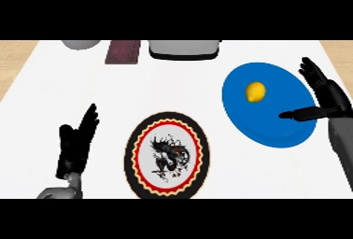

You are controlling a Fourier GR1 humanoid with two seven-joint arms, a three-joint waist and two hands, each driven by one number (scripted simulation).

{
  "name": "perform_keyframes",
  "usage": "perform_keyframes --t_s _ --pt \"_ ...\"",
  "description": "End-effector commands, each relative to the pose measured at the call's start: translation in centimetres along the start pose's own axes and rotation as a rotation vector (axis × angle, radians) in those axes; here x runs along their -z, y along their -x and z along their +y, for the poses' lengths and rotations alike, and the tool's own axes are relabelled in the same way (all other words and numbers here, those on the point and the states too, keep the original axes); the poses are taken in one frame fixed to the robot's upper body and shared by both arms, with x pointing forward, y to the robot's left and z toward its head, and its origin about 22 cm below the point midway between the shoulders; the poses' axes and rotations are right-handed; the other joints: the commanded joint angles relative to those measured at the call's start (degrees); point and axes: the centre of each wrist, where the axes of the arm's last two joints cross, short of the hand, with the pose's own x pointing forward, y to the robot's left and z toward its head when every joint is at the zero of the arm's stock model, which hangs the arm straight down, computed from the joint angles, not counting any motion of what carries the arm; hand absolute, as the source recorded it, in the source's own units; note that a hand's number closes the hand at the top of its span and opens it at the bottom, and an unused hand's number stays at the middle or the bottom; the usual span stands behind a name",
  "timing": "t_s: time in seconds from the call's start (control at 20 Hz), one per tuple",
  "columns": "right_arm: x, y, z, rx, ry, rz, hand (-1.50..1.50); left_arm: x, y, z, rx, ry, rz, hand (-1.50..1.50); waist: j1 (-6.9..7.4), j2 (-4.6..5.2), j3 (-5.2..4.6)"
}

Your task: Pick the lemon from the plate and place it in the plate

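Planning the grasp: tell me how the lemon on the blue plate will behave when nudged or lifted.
The lemon looks rounded, so a nudge would probably roll it across the blue plate. Its smooth-looking skin may slip between fingers. Small beside the right hand, it is probably light.

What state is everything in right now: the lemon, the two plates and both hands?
lemon: lying on the blue plate, not held.
blue plate: flat on the counter, carrying the lemon.
patterned plate: flat on the counter, no lemon on it yet.
right hand: open, thumb over the blue plate's right part, apart from the lemon.
left hand: open, resting at lower left, fingers up.
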Motion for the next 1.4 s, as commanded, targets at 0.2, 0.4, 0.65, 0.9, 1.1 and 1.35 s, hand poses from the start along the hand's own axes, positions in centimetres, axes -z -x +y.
perform_keyframes --t_s 0.2,0.4,0.65,0.9,1.1,1.35 --pt "-1.4 1.8 0.1 -0.059 0.058 0.037 -1.5 -0.1 0.0 -1.2 -0.007 0.018 0.015 0.0 0.53 0.2 0.05" --pt "-0.4 0.5 -1.2 -0.089 0.079 0.051 -1.5 0.5 -0.3 1.1 0.005 0.007 -0.012 0.0 0.28 0.1 0.01" --pt "-2.3 1.9 -2.2 -0.118 0.083 0.083 -1.5 -1.0 -0.7 0.7 -0.004 0.008 -0.012 0.0 0.65 0.18 0.06" --pt "-4.1 1.8 -5.7 -0.127 0.127 0.078 -1.5 -0.9 1.7 -0.8 0.014 0.017 0.005 0.0 0.68 0.32 0.08" --pt "-5.2 2.9 -5.2 -0.125 0.168 0.099 -1.5 -1.4 -0.4 -0.3 -0.004 0.019 -0.02 0.0 1.58 0.56 0.19" --pt "-5.7 2.4 -6.9 -0.132 0.197 0.089 -1.5 0.3 -1.4 1.3 0.005 0.01 -0.004 0.0 1.32 0.63 0.18"
